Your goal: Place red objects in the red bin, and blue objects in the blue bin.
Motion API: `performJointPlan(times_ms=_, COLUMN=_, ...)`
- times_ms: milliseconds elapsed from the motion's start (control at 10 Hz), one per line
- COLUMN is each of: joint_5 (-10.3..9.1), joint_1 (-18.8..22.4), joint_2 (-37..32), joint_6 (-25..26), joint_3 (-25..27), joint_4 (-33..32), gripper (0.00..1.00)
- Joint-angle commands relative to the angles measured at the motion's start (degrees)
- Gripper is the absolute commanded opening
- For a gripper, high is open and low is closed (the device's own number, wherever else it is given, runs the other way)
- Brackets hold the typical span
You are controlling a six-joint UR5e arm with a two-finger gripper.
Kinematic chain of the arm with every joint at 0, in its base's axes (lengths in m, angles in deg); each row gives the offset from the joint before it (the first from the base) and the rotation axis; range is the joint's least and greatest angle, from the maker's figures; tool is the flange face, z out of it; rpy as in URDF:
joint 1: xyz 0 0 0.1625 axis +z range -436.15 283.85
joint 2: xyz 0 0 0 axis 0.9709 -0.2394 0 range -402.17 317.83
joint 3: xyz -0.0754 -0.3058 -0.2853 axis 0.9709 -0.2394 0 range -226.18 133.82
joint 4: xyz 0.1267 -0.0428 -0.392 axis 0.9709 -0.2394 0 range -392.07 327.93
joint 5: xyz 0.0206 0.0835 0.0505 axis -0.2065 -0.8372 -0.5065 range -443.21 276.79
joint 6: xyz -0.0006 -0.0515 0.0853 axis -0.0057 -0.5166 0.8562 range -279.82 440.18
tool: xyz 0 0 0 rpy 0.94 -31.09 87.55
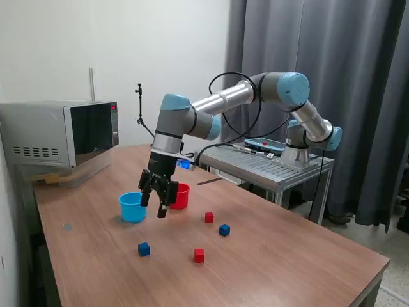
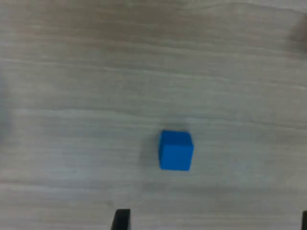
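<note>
A: Table [image 1: 287,256] is holding all four cubes; cups?

B: Blue bin [image 1: 132,207] and red bin [image 1: 181,196] aren't showing anything inside. Gripper [image 1: 160,204] is hovering open, empty, over a blue cube [image 2: 176,150]. Nothing's sorted yet.

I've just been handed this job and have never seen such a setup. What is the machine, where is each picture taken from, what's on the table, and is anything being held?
The machine is a jointed robot arm ending in a two-fingered pincer. One picture comes from a camera standing off the arm and shows the whole scene. The other comes from a camera on the arm's wrist, looking straight down at the table.

On the table are a light blue cup, a red cup, two small red cubes and two small blue cubes. A microwave sits at the far corner.

The pincer is open and holds nothing. It hangs above the table near the cups, and the wrist camera sees one blue cube below it.
</note>
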Motion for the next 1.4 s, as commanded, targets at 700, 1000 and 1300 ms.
performJointPlan(times_ms=700, joint_5=-0.89, joint_1=0.1, joint_2=4.7, joint_6=0.1, joint_3=-2.3, joint_4=0.0, gripper=1.0)
performJointPlan(times_ms=1000, joint_5=-1.86, joint_1=0.2, joint_2=6.3, joint_6=0.1, joint_3=-4.2, joint_4=0.0, gripper=1.0)
performJointPlan(times_ms=1300, joint_5=-1.77, joint_1=0.1, joint_2=8.3, joint_6=0.1, joint_3=-5.6, joint_4=0.0, gripper=1.0)
